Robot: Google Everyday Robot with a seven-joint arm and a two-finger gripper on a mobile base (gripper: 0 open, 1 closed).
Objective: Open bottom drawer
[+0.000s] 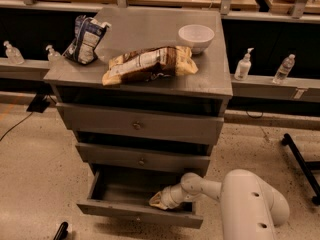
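Note:
The grey chest has three drawers. The bottom drawer point(135, 211) is pulled out toward me, its inside showing; its front panel is seen from above and its knob is hidden. The middle drawer point(142, 159) and the taller top drawer point(137, 125) are pushed in, each with a small round knob. My gripper point(156, 200) reaches from the white arm point(200, 188) at lower right and sits inside the bottom drawer, just behind the middle of its front panel.
On the chest top point(215, 79) lie a tan snack bag point(147, 64), a dark chip bag point(86, 38) and a white bowl point(196, 36). Bottles point(243, 64) stand on the ledge behind. A black stand leg point(300, 159) lies on the floor at right.

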